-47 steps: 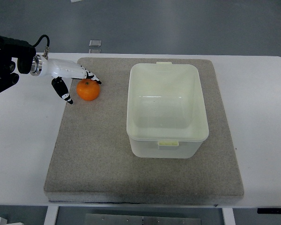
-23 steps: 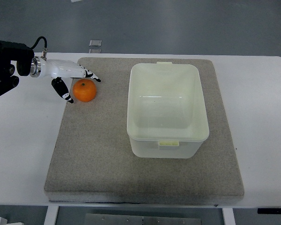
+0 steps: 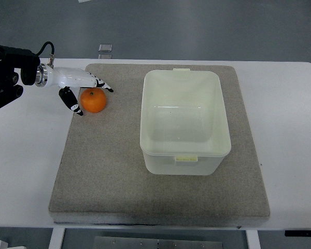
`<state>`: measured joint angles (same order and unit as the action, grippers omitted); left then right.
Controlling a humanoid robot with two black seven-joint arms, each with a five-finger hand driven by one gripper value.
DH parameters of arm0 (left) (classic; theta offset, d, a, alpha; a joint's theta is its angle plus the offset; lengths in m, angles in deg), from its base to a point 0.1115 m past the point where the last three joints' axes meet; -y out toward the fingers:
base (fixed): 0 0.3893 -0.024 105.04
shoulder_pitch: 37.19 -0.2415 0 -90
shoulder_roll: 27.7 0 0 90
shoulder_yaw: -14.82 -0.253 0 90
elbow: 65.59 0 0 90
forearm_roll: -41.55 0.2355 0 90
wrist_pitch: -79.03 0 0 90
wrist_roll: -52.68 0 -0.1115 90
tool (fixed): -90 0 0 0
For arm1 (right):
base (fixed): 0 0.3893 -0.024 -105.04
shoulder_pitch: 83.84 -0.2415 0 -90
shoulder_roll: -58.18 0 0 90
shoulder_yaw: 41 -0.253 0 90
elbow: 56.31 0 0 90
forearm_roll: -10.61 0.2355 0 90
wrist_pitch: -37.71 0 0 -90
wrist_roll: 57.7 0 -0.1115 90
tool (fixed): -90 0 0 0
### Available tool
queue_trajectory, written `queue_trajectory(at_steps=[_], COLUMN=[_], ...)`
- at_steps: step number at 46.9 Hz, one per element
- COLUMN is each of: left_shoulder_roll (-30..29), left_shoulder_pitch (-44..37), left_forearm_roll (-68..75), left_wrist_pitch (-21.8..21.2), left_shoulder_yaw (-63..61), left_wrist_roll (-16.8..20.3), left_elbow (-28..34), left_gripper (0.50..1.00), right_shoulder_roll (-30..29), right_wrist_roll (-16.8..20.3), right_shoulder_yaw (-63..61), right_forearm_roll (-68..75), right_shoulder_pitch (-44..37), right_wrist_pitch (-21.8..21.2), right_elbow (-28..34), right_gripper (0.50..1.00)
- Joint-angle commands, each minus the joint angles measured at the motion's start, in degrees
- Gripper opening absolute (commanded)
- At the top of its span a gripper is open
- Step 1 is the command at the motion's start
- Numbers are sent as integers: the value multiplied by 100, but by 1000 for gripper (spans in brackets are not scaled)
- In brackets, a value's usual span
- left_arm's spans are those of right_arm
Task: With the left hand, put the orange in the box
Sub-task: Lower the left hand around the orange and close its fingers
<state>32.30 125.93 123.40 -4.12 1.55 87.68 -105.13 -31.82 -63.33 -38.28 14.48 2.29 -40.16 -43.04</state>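
Observation:
An orange (image 3: 94,100) rests on the grey mat (image 3: 114,171) near its far left corner. My left hand (image 3: 87,95), white with black fingertips, reaches in from the left edge and sits around the orange's left and far sides. Its fingers (image 3: 100,84) lie along the fruit's far side and the thumb (image 3: 72,103) points down at its left; they are spread and do not close on it. A white plastic box (image 3: 184,120) stands empty and lidless on the mat to the right of the orange. The right arm does not show.
The mat lies on a white table (image 3: 290,114). A small clear object (image 3: 105,48) sits at the table's far edge behind the mat. Grey floor lies beyond the table.
The orange and the left hand have barely moved. The box has not moved.

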Motion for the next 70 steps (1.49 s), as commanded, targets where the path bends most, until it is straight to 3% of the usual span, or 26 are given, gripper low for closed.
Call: queue_trajectory(at_steps=[1, 6, 10, 17, 19, 23, 27, 30, 70], left_shoulder_roll=[12, 12, 12, 12, 12, 12, 12, 12, 302], left_shoulder_pitch=[0, 0, 0, 0, 0, -17, -61, -70, -53], left_forearm_roll=[15, 15, 7, 7, 7, 7, 7, 24, -55], left_wrist_pitch=[0, 0, 35, 53, 53, 62, 71, 88, 53], left_shoulder_yaw=[-9, -18, -18, -18, -18, -27, -27, -35, 44], left_wrist_roll=[0, 0, 0, 0, 0, 0, 0, 0, 0], left_elbow=[-1, -1, 8, 8, 8, 8, 25, 25, 403], left_gripper=[981, 934, 829, 814, 789, 665, 589, 500, 500], right_shoulder_roll=[0, 0, 0, 0, 0, 0, 0, 0, 0], right_wrist_roll=[0, 0, 0, 0, 0, 0, 0, 0, 0], right_shoulder_yaw=[0, 0, 0, 0, 0, 0, 0, 0, 0], right_forearm_roll=[0, 0, 0, 0, 0, 0, 0, 0, 0], right_shoulder_pitch=[0, 0, 0, 0, 0, 0, 0, 0, 0], right_wrist_pitch=[0, 0, 0, 0, 0, 0, 0, 0, 0], right_elbow=[0, 0, 0, 0, 0, 0, 0, 0, 0], right_gripper=[944, 944, 944, 944, 944, 944, 944, 944, 944])
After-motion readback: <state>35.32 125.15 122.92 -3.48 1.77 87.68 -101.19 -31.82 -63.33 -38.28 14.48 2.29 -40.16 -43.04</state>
